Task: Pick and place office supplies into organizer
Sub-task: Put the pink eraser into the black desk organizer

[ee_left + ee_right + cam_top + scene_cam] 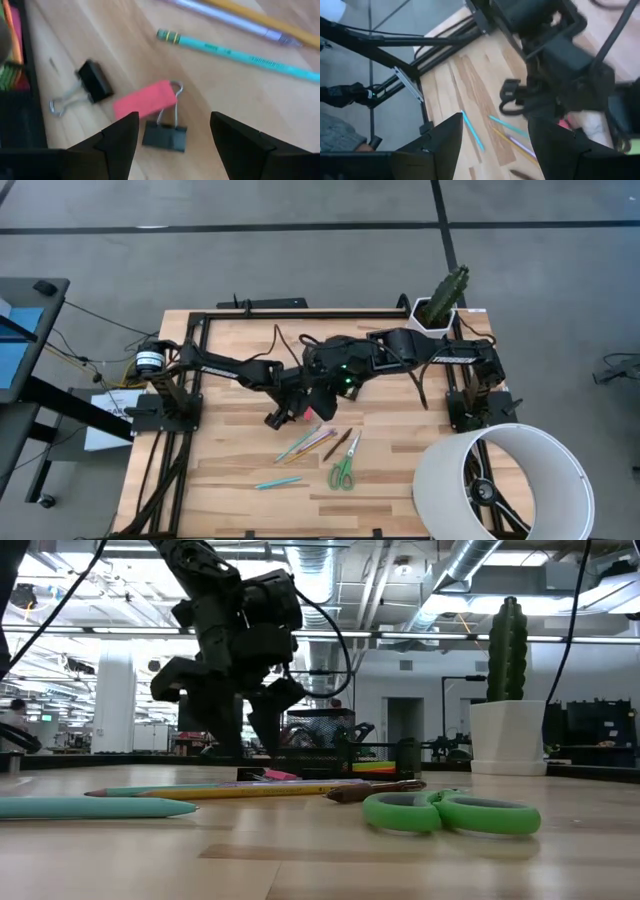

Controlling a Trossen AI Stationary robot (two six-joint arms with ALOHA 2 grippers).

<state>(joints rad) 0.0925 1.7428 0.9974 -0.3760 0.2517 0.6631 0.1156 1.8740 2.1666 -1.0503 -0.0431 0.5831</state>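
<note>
High view: arms hide the organizer.

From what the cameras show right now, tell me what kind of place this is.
Probably an open-plan robotics lab or workshop: exposed ceiling ducts overhead, a wooden table carrying both arms' mounts, and a grey concrete floor around it.

- Two black binder clips
- One pink-red eraser block
- One pair of green-handled scissors
- Two teal pencils
- One cactus pot
</note>
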